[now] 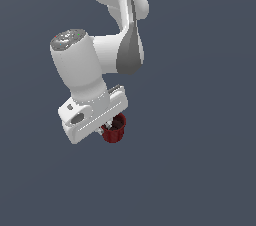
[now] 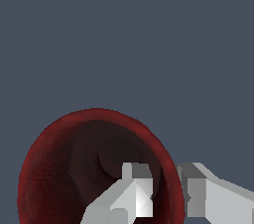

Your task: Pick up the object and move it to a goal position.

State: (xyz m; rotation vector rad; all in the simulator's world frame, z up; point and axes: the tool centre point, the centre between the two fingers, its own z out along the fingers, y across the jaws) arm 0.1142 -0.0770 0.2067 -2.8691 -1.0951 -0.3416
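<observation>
The small dark red mug (image 1: pixel 116 131) sits right under the white hand of my arm in the exterior view, partly hidden by it. In the wrist view the mug (image 2: pixel 54 168) shows its dark interior, seen from above its mouth. My gripper (image 2: pixel 166 174) is shut on the mug's rim wall: one finger (image 2: pixel 135 188) is inside the mug and the other finger (image 2: pixel 198 191) is outside it. In the exterior view the gripper (image 1: pixel 111 127) is mostly hidden behind the hand. The handle does not show.
The white arm (image 1: pixel 115 45) comes down from the top of the exterior view. All around is a plain grey-blue background with no edge, goal mark or other object showing.
</observation>
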